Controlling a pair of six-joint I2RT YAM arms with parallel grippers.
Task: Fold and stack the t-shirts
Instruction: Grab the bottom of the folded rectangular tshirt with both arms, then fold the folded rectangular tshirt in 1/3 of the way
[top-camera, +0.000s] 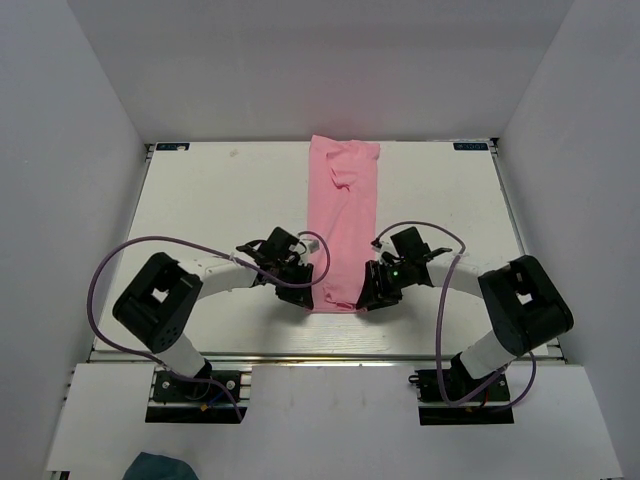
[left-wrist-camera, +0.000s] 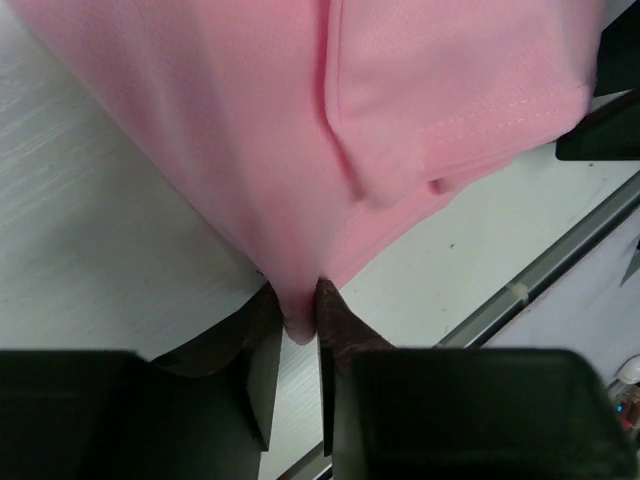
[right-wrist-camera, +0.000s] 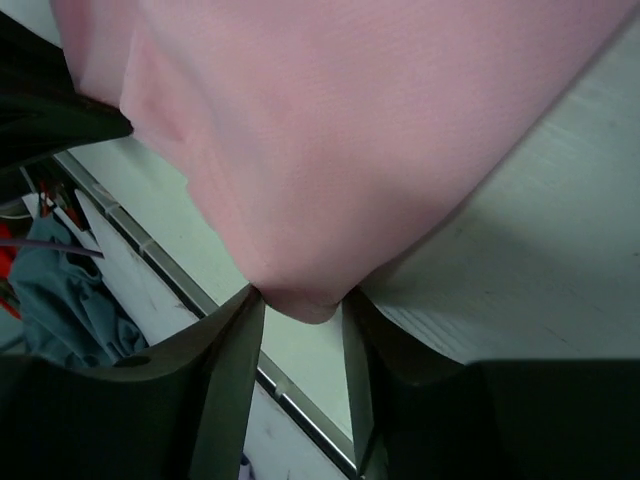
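Note:
A light pink t-shirt (top-camera: 343, 220) lies folded into a long narrow strip running from the back of the table (top-camera: 200, 200) toward the arms. My left gripper (top-camera: 313, 303) is at the strip's near left corner. In the left wrist view it (left-wrist-camera: 295, 312) is shut on a small nub of the pink t-shirt (left-wrist-camera: 300, 120). My right gripper (top-camera: 366, 302) is at the near right corner. In the right wrist view it (right-wrist-camera: 300, 303) stands wider, with a rounded lobe of the pink t-shirt (right-wrist-camera: 330, 130) filling the gap and touching both fingers.
A dark teal cloth (top-camera: 165, 467) lies off the table below the left base, and the teal cloth (right-wrist-camera: 60, 290) also shows in the right wrist view. The table's metal front rail (left-wrist-camera: 540, 270) runs just on the near side of both grippers. White walls enclose three sides.

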